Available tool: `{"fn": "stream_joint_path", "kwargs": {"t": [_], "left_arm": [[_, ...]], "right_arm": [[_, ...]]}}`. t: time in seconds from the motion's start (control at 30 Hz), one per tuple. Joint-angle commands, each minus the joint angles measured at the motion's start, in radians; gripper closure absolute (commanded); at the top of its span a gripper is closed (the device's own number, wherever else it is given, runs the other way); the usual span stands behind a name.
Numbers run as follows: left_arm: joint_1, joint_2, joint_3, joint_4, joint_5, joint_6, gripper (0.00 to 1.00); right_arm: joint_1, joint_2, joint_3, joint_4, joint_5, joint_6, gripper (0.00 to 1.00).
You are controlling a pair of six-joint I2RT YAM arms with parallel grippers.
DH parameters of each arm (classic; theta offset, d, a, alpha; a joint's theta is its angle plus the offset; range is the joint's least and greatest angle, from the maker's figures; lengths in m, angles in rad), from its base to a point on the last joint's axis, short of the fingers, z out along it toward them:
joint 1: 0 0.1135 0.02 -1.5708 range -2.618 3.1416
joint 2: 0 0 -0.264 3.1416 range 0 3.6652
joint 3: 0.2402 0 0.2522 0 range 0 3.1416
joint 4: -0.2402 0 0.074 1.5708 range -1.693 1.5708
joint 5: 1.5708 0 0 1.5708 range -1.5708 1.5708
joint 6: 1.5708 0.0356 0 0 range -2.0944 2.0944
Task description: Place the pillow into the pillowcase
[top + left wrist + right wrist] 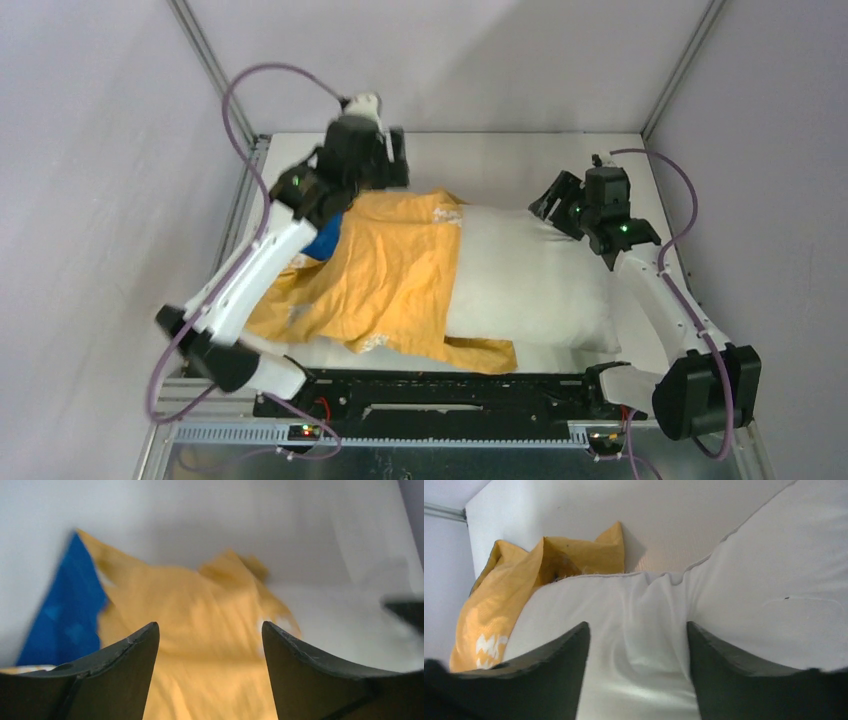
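Pillow (530, 275) lies on desk (500, 165), centre to 3 o'clock. Its 9 o'clock end is covered by the orange pillowcase (385, 275). Left fingers (115, 680) are spread, empty, over the pillowcase at 11 o'clock. Right fingers (549, 680) are spread over the pillow's 1 o'clock corner, gripping nothing.

White printed marks on the pillowcase (489, 645), too partial to read

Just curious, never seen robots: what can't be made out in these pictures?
Left end of the pillow: top view, the pillowcase covers it.
Lettering: blurred in left wrist view, cut off by a jaw in right wrist view.
Blue side: top view, the left arm hides most of it.
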Motion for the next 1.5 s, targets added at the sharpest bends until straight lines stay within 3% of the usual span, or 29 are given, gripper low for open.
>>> {"fn": "stream_joint_path", "kwargs": {"t": [0.0, 0.1, 0.33, 0.4, 0.53, 0.63, 0.87, 1.1, 1.37, 1.43, 1.47], "left_arm": [[-0.190, -0.164, -0.262, 0.080, -0.070, -0.078, 0.21], [-0.348, -0.194, -0.379, 0.111, -0.078, -0.151, 0.21], [-0.442, -0.116, -0.529, 0.224, -0.025, -0.209, 0.20], [-0.419, -0.062, -0.537, 0.227, -0.058, -0.185, 0.29], [-0.319, -0.008, -0.549, 0.266, -0.117, -0.122, 0.64], [-0.237, 0.019, -0.507, 0.283, -0.149, -0.039, 0.75], [-0.127, 0.038, -0.332, 0.265, -0.093, 0.095, 0.76], [-0.192, -0.060, -0.349, 0.196, -0.021, 0.074, 0.71], [-0.236, -0.122, -0.381, 0.152, -0.046, 0.035, 0.76], [-0.239, -0.112, -0.376, 0.131, -0.073, 0.034, 0.68], [-0.240, -0.108, -0.373, 0.117, -0.092, 0.032, 0.57]], "right_arm": [[0.046, -0.075, 0.090, -0.137, 0.129, -0.084, 0.23], [0.104, -0.127, 0.103, -0.219, 0.242, -0.106, 0.03], [0.237, -0.206, 0.095, -0.420, 0.493, -0.092, 0.00], [0.235, -0.220, 0.067, -0.428, 0.494, -0.091, 0.01], [0.256, -0.243, -0.002, -0.392, 0.447, -0.077, 0.00], [0.305, -0.241, -0.052, -0.332, 0.394, -0.051, 0.00], [0.430, -0.158, -0.080, -0.211, 0.339, 0.012, 0.00], [0.350, -0.278, -0.052, -0.283, 0.380, -0.041, 0.00], [0.293, -0.312, -0.113, -0.361, 0.439, -0.073, 0.00], [0.293, -0.313, -0.141, -0.342, 0.414, -0.076, 0.00], [0.294, -0.317, -0.155, -0.332, 0.400, -0.077, 0.00]]}}
